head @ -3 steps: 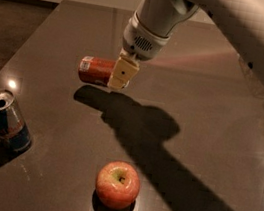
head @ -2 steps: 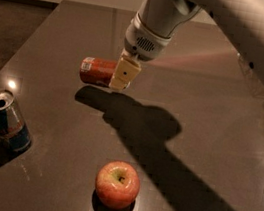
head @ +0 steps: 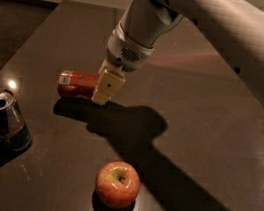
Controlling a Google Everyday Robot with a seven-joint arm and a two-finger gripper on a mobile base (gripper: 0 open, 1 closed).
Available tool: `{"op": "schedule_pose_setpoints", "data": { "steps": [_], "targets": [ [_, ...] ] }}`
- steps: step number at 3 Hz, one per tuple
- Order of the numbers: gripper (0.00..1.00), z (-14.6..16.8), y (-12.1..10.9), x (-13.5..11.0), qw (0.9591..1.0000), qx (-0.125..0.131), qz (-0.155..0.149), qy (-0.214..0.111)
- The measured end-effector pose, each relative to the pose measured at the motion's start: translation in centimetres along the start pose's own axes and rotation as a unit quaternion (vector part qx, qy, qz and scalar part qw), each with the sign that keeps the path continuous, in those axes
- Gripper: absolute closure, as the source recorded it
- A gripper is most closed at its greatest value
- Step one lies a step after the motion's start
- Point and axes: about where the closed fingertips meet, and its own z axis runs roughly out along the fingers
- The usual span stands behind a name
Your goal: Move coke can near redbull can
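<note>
**Gripper clamped on coke can, redbull can well off to the side**

Landmark for all places: the round red-yellow apple (head: pixel 117 183), sitting stem-dimple up on the dark glossy tabletop (head: pixel 207 141) near the front edge of the view.

The coke can (head: pixel 77 85) — a small red aluminium drink can with white lettering and a silver end — lies on its side, behind the apple and to its left. Its silver end points away from the apple's side, towards the left. A dark shadow lies just in front of and under it; I cannot tell whether the can rests on the tabletop or hangs just clear of it.

The gripper (head: pixel 104 86) is behind the apple and slightly left of it, closed around the coke can's right end. One cream-coloured finger pad (head: pixel 109 84) covers that end from the front; the other finger is hidden behind the can. The white robot arm (head: pixel 212 25) comes down to it from behind and to the right of the apple, and throws a long shadow that passes just right of the apple.

The redbull can (head: pixel 5 118) — a slim blue-and-silver drink can, silver top with a dark opening — stands upright well to the left of the apple and a little further back. It is well apart from the coke can, which lies further back than it, on the apple's side.
</note>
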Motion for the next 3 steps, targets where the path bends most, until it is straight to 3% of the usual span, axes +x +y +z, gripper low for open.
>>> {"op": "schedule_pose_setpoints", "data": {
  "steps": [2, 3],
  "targets": [
    [1.0, 2.7, 3.3, -3.9, 0.9972, -0.048, -0.052, -0.026],
    [0.88, 4.3, 4.0, -4.3, 0.9962, -0.063, -0.053, -0.027]
  ]
}}
